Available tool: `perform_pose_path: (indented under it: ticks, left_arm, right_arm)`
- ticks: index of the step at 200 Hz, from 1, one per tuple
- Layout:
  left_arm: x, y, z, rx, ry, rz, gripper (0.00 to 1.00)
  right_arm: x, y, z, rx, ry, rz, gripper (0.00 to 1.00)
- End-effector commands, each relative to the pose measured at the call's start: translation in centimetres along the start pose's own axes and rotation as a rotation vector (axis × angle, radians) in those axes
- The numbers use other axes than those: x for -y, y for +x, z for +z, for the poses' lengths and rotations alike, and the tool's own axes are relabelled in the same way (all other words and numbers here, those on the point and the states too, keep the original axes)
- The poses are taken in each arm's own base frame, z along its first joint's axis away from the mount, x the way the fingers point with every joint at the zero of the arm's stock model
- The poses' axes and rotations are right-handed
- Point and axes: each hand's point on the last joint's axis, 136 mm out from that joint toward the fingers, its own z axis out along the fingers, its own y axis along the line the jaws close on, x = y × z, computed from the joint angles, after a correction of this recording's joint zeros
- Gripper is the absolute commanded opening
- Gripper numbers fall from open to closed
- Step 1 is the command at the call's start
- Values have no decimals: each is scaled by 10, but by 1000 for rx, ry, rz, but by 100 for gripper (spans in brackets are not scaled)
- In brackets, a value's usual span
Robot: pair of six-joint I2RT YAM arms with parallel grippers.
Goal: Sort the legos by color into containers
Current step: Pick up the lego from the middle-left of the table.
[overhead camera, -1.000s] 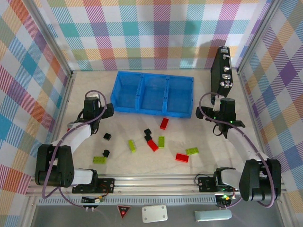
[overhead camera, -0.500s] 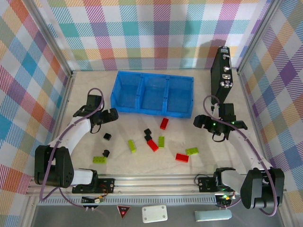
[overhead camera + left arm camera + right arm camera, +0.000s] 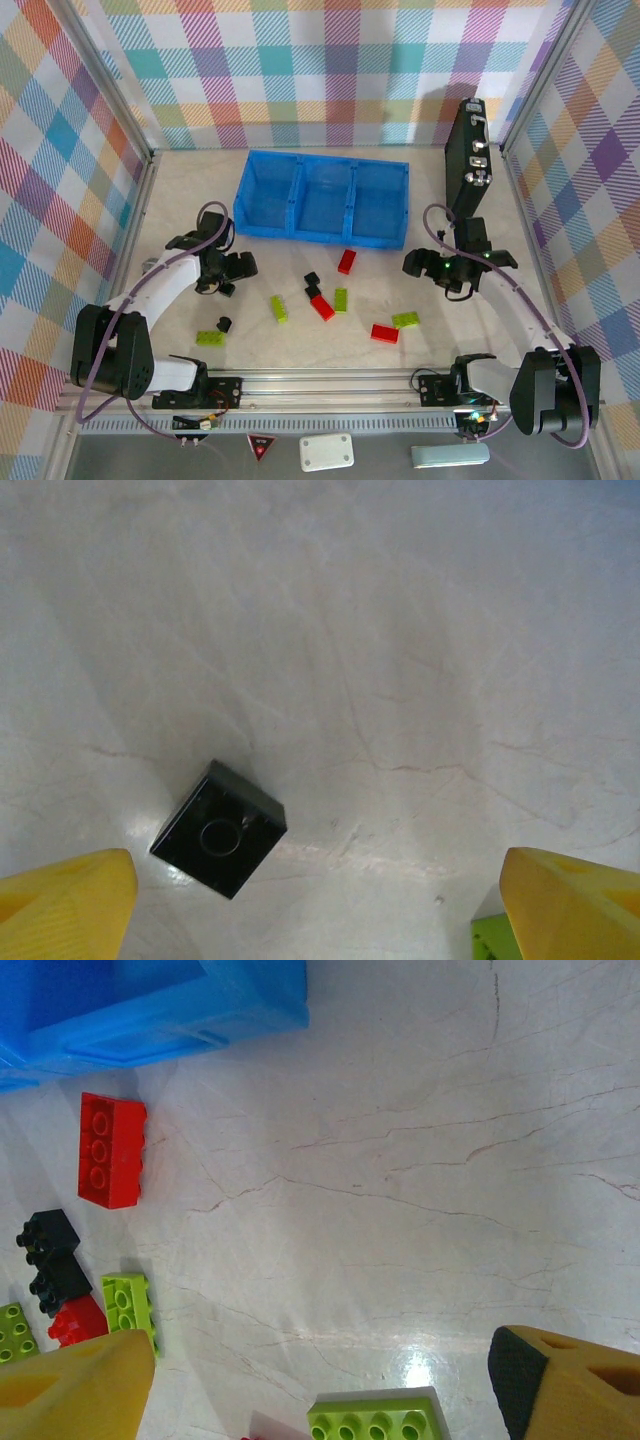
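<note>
Legos (image 3: 322,307): small, red, lime-green, black

My left end effector (image 3: 228,272) hangs over the worktop (image 3: 190,180), left of the legos (image 3: 322,307). My right end effector (image 3: 413,265) is near the blue tray (image 3: 300,160), by its right front corner. Red, green and black legos lie scattered on the worktop in front of the tray, between both arms. A black case (image 3: 468,155) stands at far right.

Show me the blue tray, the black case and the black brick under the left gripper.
blue tray (image 3: 320,233), top external view, near wall.
black case (image 3: 468,160), top external view, latch-side face.
black brick (image 3: 218,828), left wrist view, top face at the stud.
</note>
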Motion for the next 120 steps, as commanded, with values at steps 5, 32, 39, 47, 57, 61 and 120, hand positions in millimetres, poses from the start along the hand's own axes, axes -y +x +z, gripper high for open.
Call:
perform_pose_path:
  ticks: [5, 32, 39, 47, 57, 61, 120]
  left_arm:
    - [-13, 17, 6, -55, -49, -5, 91]
    - [-16, 19, 16, -80, -52, 27, 85]
    - [-16, 20, 18, -84, -50, 35, 84]
    - [-17, 20, 21, -89, -51, 43, 82]
    - [-19, 19, 24, -99, -56, 42, 80]
    - [-19, 19, 26, -102, -56, 43, 79]
    - [-20, 18, 40, -139, -71, 50, 72]
  right_arm:
    - [-6, -2, -7, -6, -1, -17, 88]
    - [-5, 0, -8, -9, 3, -21, 88]
    - [-5, 1, -8, -12, 5, -23, 89]
    - [-4, 1, -8, -18, 9, -24, 88]
    - [-3, 1, -9, -21, 17, -29, 89]
    - [-3, 1, -9, -25, 20, -31, 89]
    - [-1, 1, -7, -29, 27, -29, 89]
